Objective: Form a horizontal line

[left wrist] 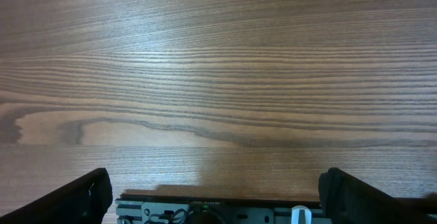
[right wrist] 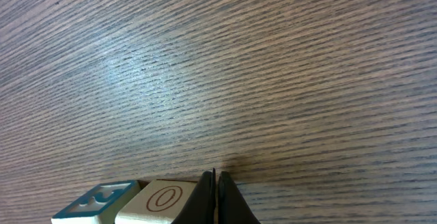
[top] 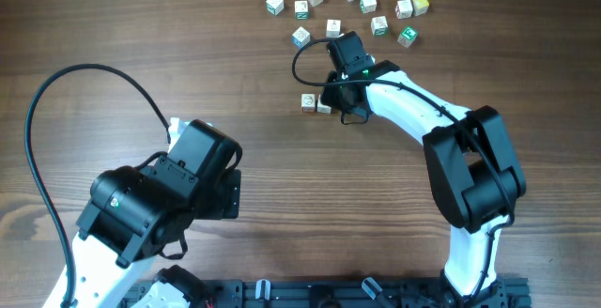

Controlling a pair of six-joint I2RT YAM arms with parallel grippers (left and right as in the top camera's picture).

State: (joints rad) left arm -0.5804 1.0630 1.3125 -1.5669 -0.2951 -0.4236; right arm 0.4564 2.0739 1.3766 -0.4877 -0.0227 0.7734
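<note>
We are finding row (top: 315, 103) mid-tabletop (top: 141, 26), below loose cubes (top: 352, 12). Right hand (right wrist: 216, 198) closed, empty, touching end cube (right wrist: 162, 200). Left hand (left wrist: 218, 200) open, hovering apart. We are flagging risk: off-centre push twisting cube, breaking alignment.

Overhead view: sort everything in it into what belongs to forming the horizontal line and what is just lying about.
Belongs to the job:
- short row of cubes
- right gripper, jaws shut, at the row's end

Just lying about:
- loose cubes, scattered apart beyond the row
- left gripper, jaws open, holding nothing
</note>
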